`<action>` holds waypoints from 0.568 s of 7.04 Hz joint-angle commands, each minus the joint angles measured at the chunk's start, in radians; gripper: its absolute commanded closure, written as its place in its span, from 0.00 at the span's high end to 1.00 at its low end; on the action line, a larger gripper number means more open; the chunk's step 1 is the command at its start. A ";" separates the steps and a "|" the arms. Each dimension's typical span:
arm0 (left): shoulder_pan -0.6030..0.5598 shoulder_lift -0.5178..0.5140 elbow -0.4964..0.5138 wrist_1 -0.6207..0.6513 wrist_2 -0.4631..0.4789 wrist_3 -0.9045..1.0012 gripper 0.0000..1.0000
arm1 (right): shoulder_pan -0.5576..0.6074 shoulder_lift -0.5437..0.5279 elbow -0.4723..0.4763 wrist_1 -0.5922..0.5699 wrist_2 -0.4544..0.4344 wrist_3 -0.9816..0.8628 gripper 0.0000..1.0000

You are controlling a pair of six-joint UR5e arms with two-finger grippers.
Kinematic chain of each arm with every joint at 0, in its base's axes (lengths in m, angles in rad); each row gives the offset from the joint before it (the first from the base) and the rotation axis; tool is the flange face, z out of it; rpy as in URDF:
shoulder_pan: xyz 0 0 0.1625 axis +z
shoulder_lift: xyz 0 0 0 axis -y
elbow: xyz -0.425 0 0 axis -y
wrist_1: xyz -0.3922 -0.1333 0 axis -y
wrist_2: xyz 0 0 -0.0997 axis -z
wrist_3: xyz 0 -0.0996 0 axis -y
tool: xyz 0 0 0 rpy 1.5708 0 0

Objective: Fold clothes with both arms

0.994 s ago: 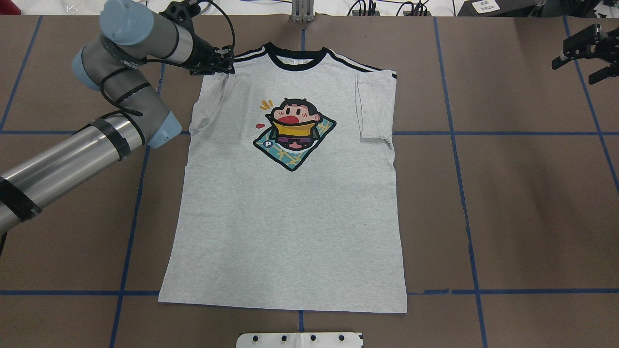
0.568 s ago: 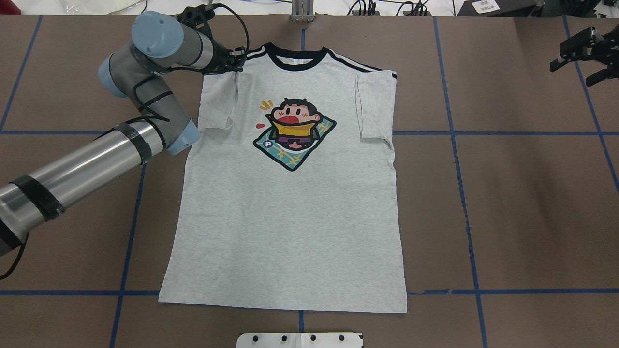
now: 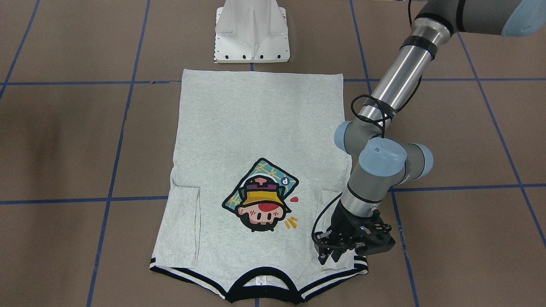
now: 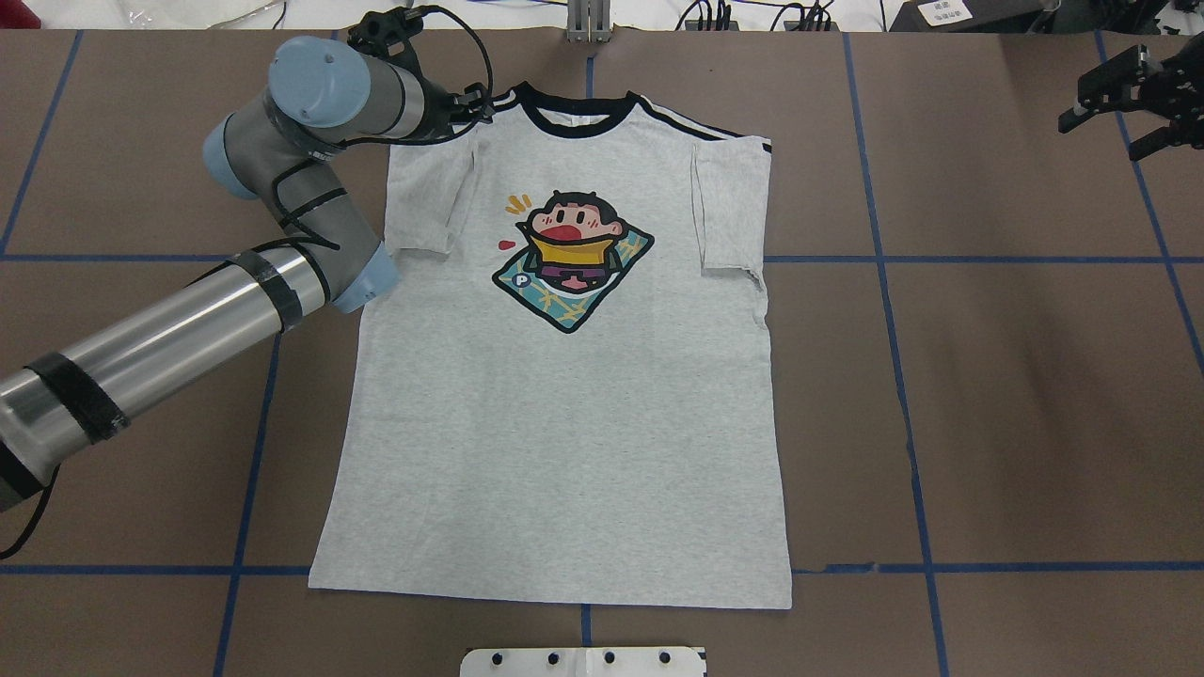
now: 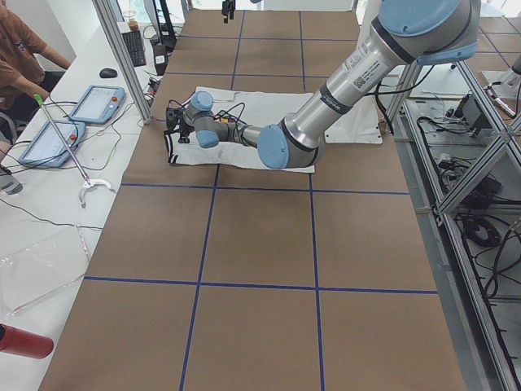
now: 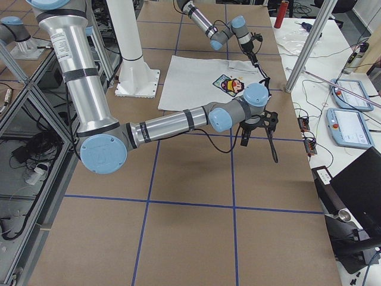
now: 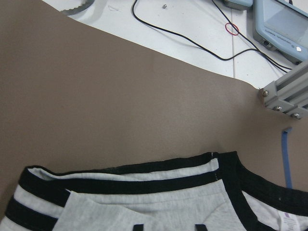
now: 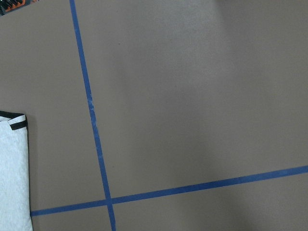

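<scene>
The grey T-shirt [image 4: 564,423] lies flat on the brown table, print up, collar at the far edge. Both sleeves are folded inward onto the front. It also shows in the front view [image 3: 256,128]. My left gripper [image 4: 478,102] hovers low over the shirt's left shoulder stripes beside the collar [image 3: 330,256]. In the left wrist view its two fingertips [image 7: 137,227] stand apart over the grey cloth [image 7: 144,202], holding nothing. My right gripper [image 4: 1110,132] is open and empty, far to the right of the shirt near the table's far right corner.
The white pedestal block [image 3: 251,34] stands just beyond the shirt's hem. Blue tape lines [image 4: 884,259] cross the table. A metal post [image 4: 588,23] and cables sit at the far edge. Tablets [image 5: 98,102] and an operator [image 5: 24,57] are beside the table.
My left gripper moved right along the shoulder toward the collar, carrying the left sleeve over; the sleeve now lies folded flat on the front. The right gripper barely shifted.
</scene>
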 commanded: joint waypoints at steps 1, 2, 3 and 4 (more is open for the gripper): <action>0.033 0.156 -0.275 0.050 -0.113 -0.007 0.71 | -0.103 -0.004 0.137 -0.002 -0.076 0.243 1.00; 0.036 0.253 -0.418 0.067 -0.164 -0.022 0.72 | -0.205 -0.009 0.223 -0.007 -0.151 0.449 1.00; 0.038 0.336 -0.534 0.068 -0.193 -0.028 0.71 | -0.320 -0.039 0.312 -0.007 -0.208 0.630 1.00; 0.039 0.414 -0.627 0.069 -0.241 -0.030 0.71 | -0.455 -0.083 0.413 -0.007 -0.321 0.787 1.00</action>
